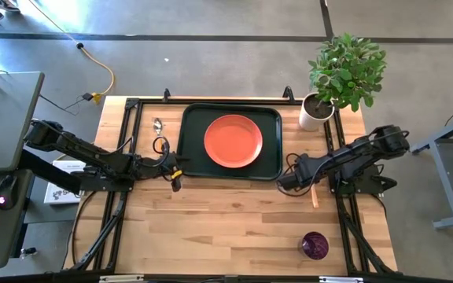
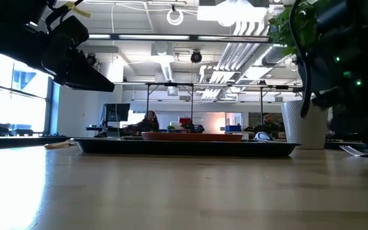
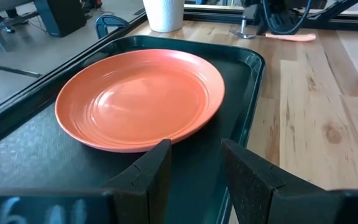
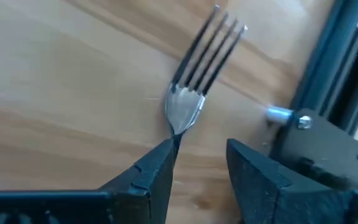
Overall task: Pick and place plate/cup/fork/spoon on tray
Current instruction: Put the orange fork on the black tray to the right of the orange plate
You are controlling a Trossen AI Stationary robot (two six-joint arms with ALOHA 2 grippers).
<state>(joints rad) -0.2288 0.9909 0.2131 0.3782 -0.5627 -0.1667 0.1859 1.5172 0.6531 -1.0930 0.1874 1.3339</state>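
Two dark arms lean in over the pale wooden surface (image 1: 234,228), one from each side edge. Biggest of the set is the green tray (image 1: 192,134), a rounded rectangle with a raised rim, lying at the middle of the far edge. The plate (image 1: 233,141), smooth orange-red with a shallow lip, already sits on it, so I'd judge that step done. A leafy plant in a white pot (image 1: 315,112) stands at the far right corner. The purple cup (image 1: 314,244), small and round, waits near the front right corner, well apart from the tray. The left claw (image 3: 194,165) hangs at the tray's left rim, fingers apart and empty, pointed at the plate. The right claw (image 4: 201,165) hovers low over the fork (image 4: 194,81) by the tray's right edge, fingers apart astride its neck, seemingly lined up to pinch the slim metal. The spoon (image 1: 157,125) lies just left of the tray.
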